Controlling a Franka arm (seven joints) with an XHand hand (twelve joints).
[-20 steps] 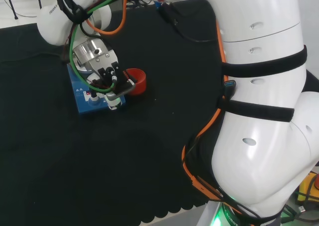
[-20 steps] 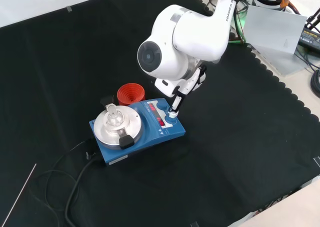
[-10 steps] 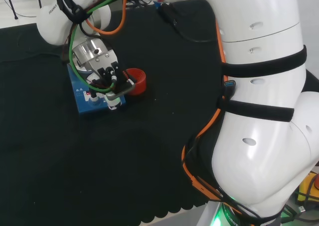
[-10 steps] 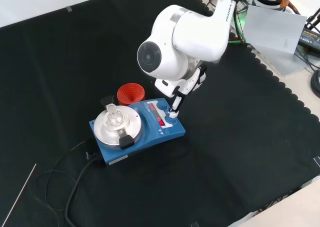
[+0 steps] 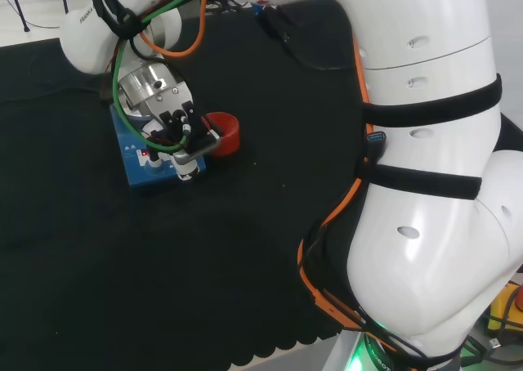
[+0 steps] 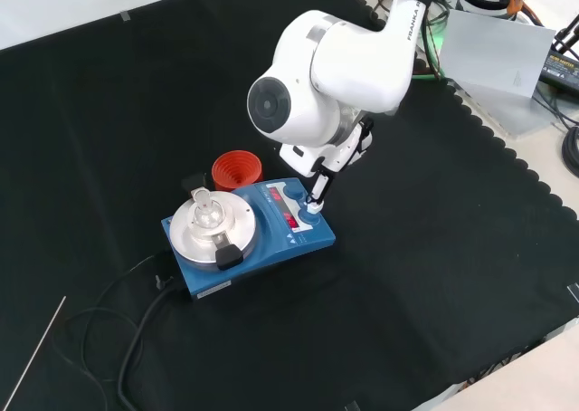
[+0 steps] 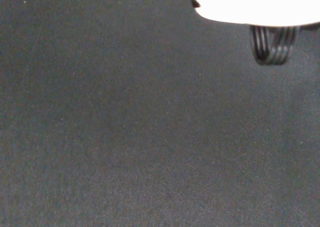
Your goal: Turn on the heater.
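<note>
Hand (image 6: 327, 162) at heater (image 6: 249, 234) controls, mid-bench.
One straight finger meets the front-panel knob (image 6: 311, 206), apparently; nothing grasped. Heater looks heavy, rigid, stable: press or turn the knob, not the body.

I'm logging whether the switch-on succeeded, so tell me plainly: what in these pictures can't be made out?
- Front view: the hand is mostly hidden by the arm's big white link; one finger reaches the blue heater panel, but contact is too small to confirm.
- Front view: the red display is too small to read.
- Head view: the panel is partly covered by the hand.
- Head view: the red ribbed ring is partly behind the hand.
</note>
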